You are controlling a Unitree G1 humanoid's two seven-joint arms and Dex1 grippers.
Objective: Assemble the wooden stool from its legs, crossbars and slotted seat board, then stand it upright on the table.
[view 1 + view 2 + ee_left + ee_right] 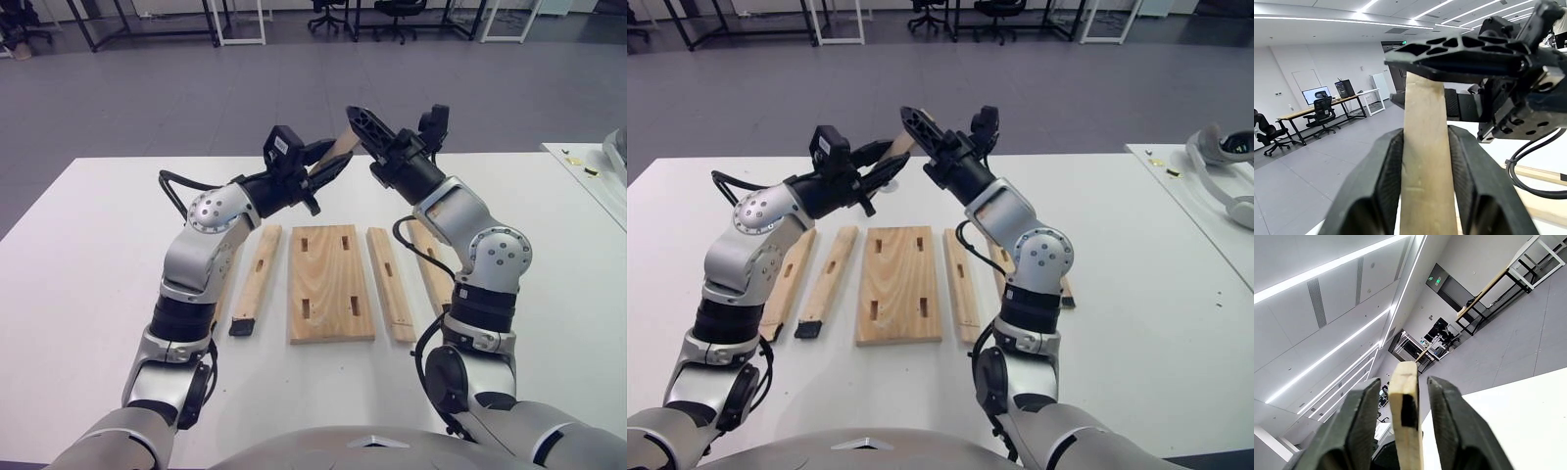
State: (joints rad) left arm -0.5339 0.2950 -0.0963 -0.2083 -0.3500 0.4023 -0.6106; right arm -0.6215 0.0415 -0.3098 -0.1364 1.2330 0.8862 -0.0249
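Left pincer grips a wooden bar raised over the tabletop's far half. The right pincer straddles its end, unclamped. Seat board and other bars lie unjoined mid-tabletop, so assembly seems barely begun.

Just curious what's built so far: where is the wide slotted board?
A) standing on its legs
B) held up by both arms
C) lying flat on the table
C: the slotted seat board lies flat on the table; the left gripper holds a smaller wooden piece.
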